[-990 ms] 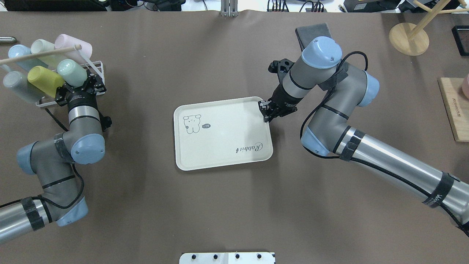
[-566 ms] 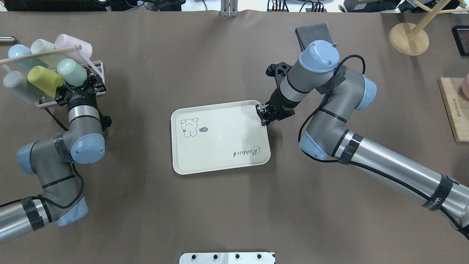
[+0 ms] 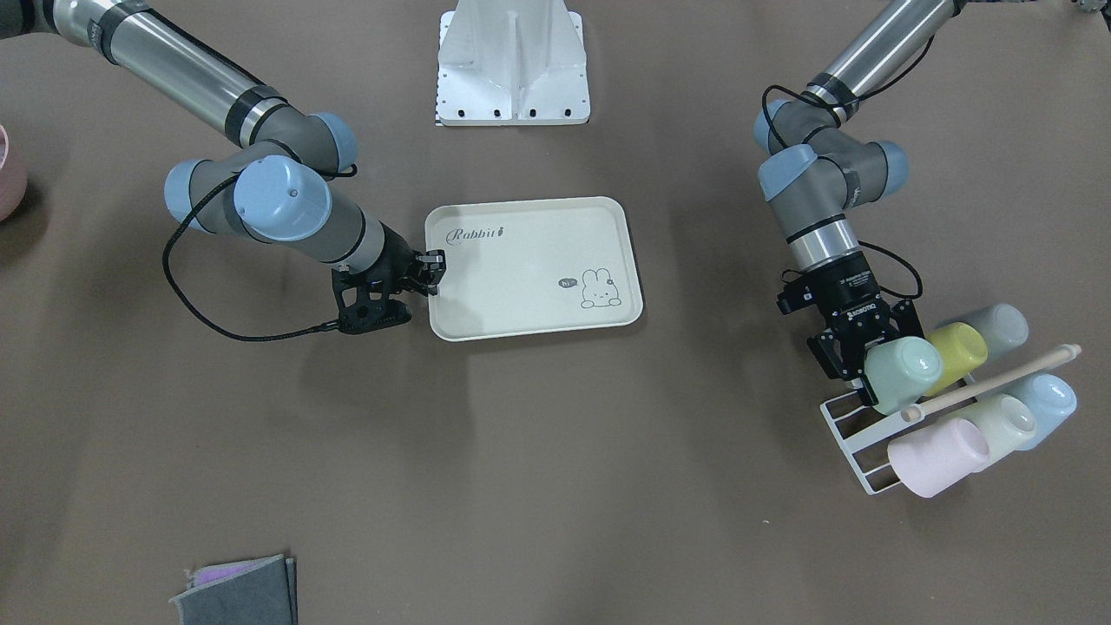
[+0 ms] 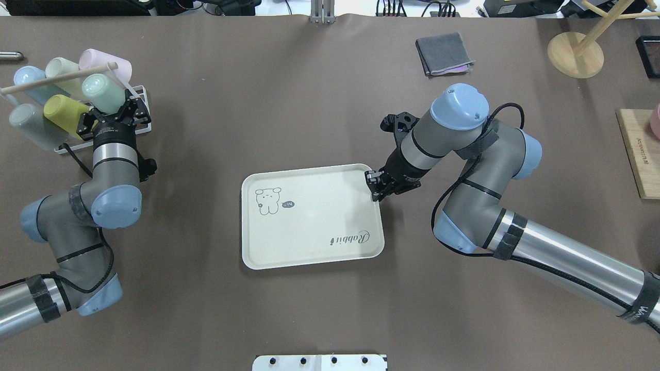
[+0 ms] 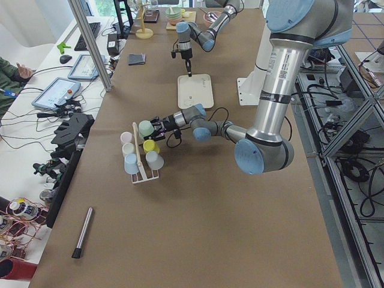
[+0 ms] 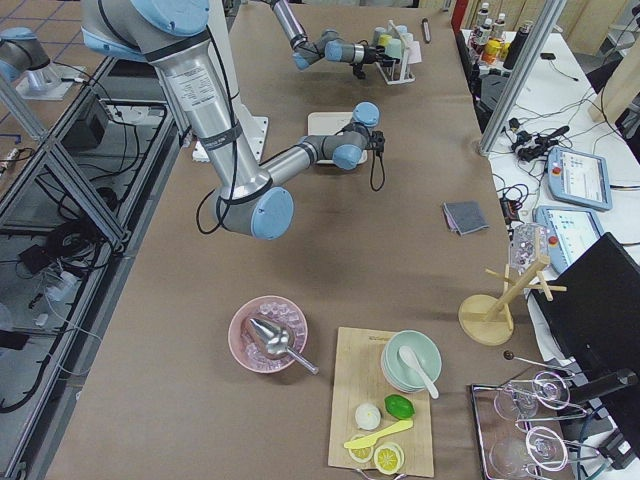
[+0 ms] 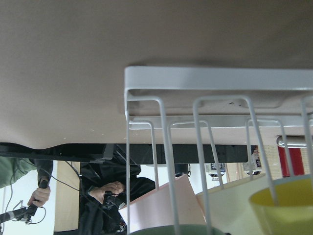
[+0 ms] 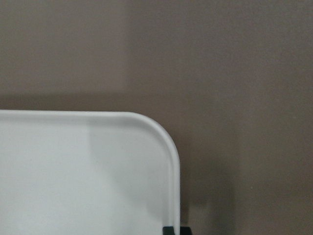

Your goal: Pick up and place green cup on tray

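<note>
Gripping matte mint-green plastic tumbler (image 4: 99, 90), far left corner of bench (image 4: 289, 77): left claw (image 4: 106, 107), closed round it. Right claw (image 4: 375, 186): pinched shut on corner rim of cream rectangular tray (image 4: 309, 242).

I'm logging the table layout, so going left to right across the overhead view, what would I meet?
In order: mint-green plastic cup in the left tool, cream rectangular tray, folded grey cloth, round-based wooden stand, flat wooden board.
</note>
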`<move>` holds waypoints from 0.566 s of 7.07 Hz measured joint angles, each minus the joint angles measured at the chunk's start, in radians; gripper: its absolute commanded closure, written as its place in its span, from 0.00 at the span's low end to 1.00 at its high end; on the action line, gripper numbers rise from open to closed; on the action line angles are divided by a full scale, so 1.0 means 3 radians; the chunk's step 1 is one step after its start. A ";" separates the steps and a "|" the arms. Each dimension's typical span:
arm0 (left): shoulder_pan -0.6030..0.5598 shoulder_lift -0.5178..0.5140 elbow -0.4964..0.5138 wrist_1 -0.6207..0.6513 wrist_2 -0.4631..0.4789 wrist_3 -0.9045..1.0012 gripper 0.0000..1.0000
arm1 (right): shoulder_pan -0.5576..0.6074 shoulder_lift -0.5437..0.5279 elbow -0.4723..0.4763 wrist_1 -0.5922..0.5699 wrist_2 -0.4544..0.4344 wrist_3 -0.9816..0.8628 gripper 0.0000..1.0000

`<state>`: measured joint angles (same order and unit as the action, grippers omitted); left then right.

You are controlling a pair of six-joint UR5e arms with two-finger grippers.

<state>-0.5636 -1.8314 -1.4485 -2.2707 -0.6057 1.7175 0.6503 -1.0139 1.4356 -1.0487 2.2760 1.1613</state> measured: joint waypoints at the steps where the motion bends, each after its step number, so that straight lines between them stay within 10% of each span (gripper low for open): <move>1: -0.0003 0.0008 -0.0040 -0.0038 0.0031 0.0050 0.52 | -0.0001 -0.0007 0.0003 -0.0001 -0.0002 0.0052 1.00; 4: -0.0018 0.0041 -0.0163 -0.0059 0.0053 0.0134 0.52 | -0.0002 -0.0039 0.0025 -0.0002 -0.0008 0.0132 1.00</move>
<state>-0.5691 -1.8190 -1.4974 -2.2883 -0.5897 1.7578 0.6496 -1.0256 1.4430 -1.0492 2.2736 1.2008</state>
